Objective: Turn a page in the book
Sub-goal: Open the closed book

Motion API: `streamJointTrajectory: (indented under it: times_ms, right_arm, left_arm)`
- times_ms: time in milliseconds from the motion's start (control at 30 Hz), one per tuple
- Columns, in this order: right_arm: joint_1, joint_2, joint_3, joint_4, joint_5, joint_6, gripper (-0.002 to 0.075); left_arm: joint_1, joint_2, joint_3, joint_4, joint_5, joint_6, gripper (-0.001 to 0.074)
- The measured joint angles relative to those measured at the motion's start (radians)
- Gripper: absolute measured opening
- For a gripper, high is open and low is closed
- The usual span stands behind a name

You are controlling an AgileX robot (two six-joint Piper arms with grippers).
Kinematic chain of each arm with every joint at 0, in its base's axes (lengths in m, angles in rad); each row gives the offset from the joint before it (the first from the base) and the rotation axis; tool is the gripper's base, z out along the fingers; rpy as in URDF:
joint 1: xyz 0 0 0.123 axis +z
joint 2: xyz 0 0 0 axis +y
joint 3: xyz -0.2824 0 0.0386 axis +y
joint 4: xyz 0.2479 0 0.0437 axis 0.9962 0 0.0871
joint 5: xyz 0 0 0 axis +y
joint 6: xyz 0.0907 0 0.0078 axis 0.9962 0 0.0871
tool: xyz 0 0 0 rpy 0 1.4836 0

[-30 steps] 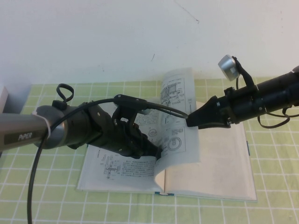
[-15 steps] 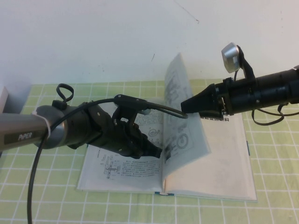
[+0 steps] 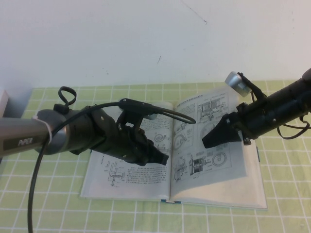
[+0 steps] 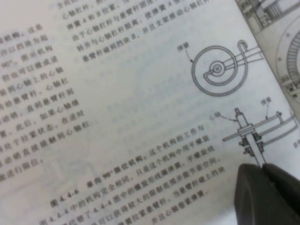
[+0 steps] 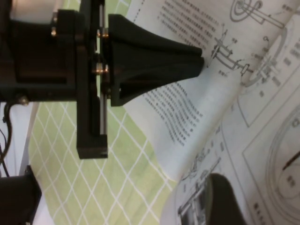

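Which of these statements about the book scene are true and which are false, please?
1. The book lies open on the green checked mat. True.
2. The left pincer is over the book's right-hand side. False: it is over the left-hand side, close to the spine.
3. The right pincer has its tip over the page with circular diagrams. True.
4. That page stands upright at the spine. False: it lies on the right-hand side, slightly bowed.
5. The right pincer is wide open. False: the right wrist view shows it shut.
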Motion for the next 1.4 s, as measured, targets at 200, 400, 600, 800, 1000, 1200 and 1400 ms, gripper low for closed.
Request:
streamJointTrajectory:
  times_ms: [200,400,600,800,1000,1200,1400]
  right_arm:
    - [0.0,0.0,0.0,0.039,-0.001,-0.002,0.0351]
    - [0.0,-0.002,0.0,0.117,-0.001,-0.007,0.0354]
    - [0.0,-0.002,0.0,0.16,-0.001,-0.017,0.0355]
    - [0.0,-0.002,0.0,0.182,-0.001,-0.023,0.0355]
    - [0.0,-0.002,0.0,0.205,-0.001,-0.026,0.0355]
    - [0.0,-0.002,0.0,0.213,0.005,-0.026,0.0355]
    - [0.0,-0.002,0.0,0.213,0.019,-0.029,0.0355]
  left_arm:
    - [0.0,-0.084,0.0,0.034,0.069,0.0,-0.0004]
    - [-0.005,-0.277,0.016,0.087,0.158,-0.004,-0.0004]
    - [-0.111,-0.42,0.118,0.11,0.165,-0.002,-0.0004]
    - [-0.34,-0.439,0.173,0.178,0.032,0.0,-0.0004]
    - [-0.526,-0.42,0.188,0.242,-0.153,0.002,-0.0004]
    - [-0.558,-0.298,0.188,0.263,-0.299,0.004,-0.0004]
    - [-0.558,-0.184,0.188,0.263,-0.43,0.004,-0.0004]
